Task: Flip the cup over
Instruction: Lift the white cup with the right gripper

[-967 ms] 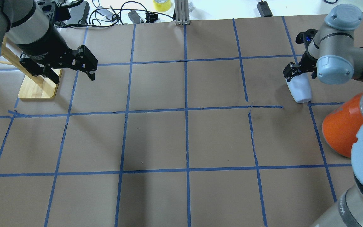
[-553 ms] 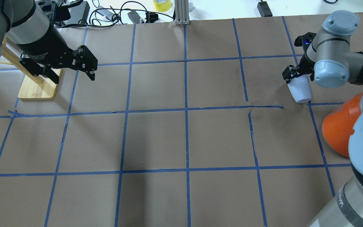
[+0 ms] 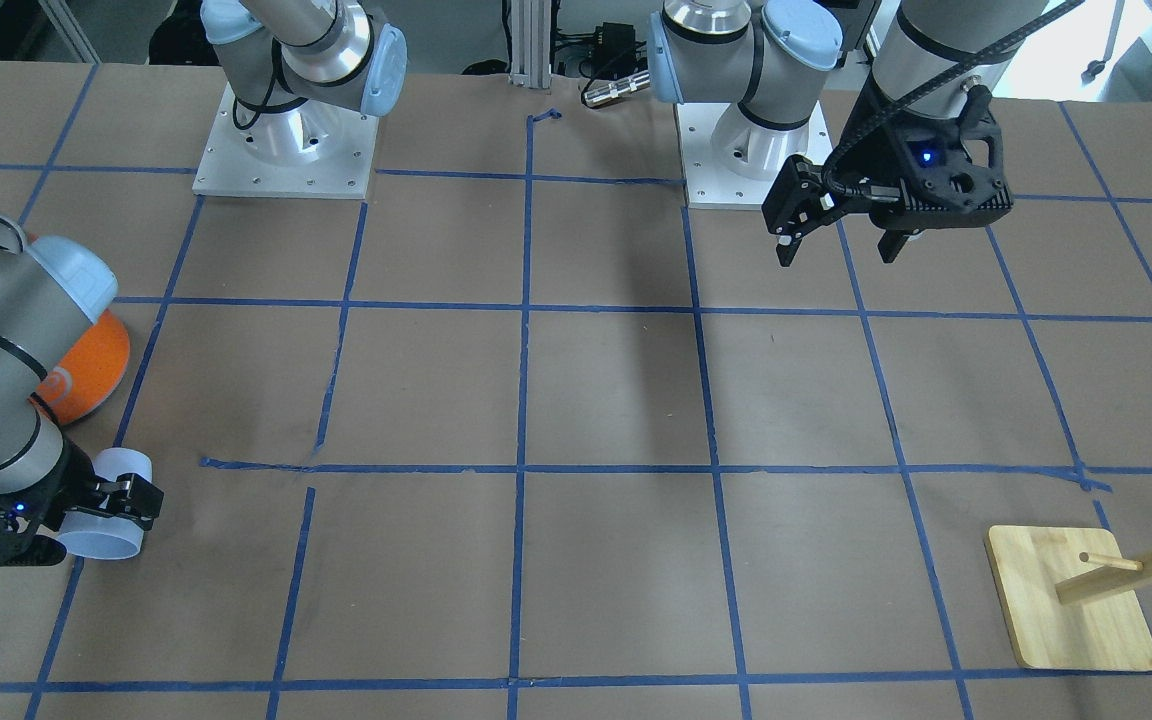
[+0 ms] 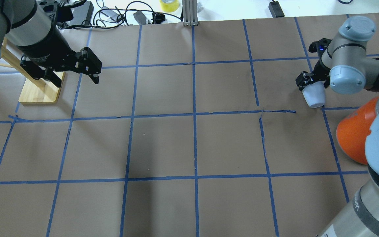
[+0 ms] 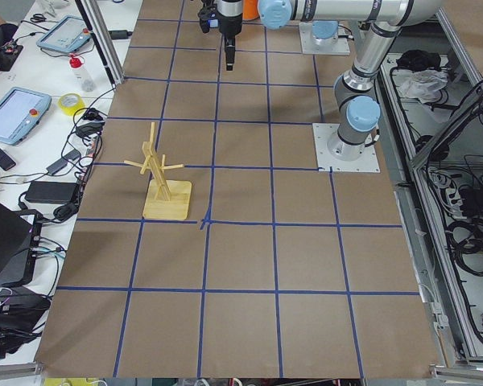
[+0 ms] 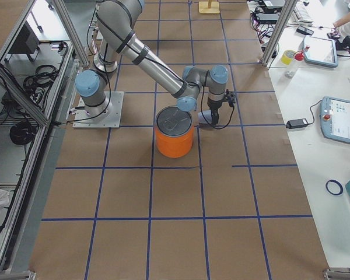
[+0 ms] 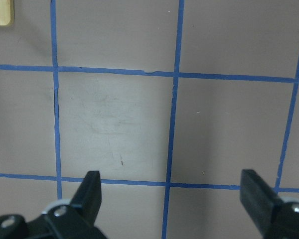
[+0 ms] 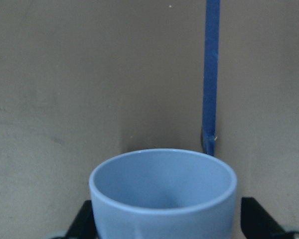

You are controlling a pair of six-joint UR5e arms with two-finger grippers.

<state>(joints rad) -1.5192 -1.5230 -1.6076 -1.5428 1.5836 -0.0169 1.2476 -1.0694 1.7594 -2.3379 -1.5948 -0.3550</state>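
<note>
Currently right tool clamps cup between jaws — left tool spread wide.

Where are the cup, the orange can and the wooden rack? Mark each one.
cup (image 4: 314,98), overhead exterior view, on its side wall.
orange can (image 6: 175,143), exterior right view, on its orange side.
wooden rack (image 3: 1066,630), exterior front-facing view, on its flat base.

I record grey arms, pale blue joint caps. The left gripper and right gripper are black with blue lights.
</note>
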